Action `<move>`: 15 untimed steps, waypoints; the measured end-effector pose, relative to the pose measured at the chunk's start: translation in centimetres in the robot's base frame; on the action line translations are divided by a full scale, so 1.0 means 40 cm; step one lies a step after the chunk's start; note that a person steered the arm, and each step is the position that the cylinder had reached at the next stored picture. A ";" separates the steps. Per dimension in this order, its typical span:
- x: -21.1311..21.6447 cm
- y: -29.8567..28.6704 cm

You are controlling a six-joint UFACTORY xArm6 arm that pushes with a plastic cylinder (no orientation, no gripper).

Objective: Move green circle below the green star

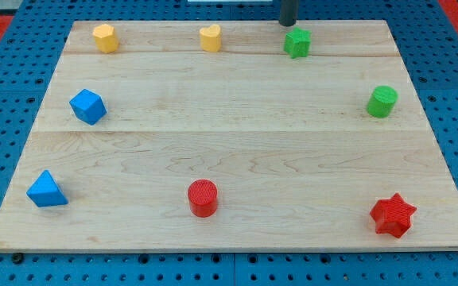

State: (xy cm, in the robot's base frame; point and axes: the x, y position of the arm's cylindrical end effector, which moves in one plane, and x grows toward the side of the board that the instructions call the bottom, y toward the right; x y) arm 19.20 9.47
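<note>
Sitting at the desk's (229,135) top edge just above the green star (297,43), my tip (288,23) had no pincer to report, while the green circle (382,102) sat well right, lower.

One camera view covers the scene. It looks down at a slant from above the near edge of the board (237,159), facing toward the far edge at the view's top. The whole board fits in frame, its far edge appearing narrower than the near one. The distance is moderate. A pegboard surface (6,71) surrounds the board.
</note>
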 end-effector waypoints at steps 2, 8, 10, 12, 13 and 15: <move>0.004 0.136; 0.187 0.262; 0.187 0.236; 0.189 0.022; 0.235 0.236; 0.494 0.563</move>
State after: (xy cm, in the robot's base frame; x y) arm 38.96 31.97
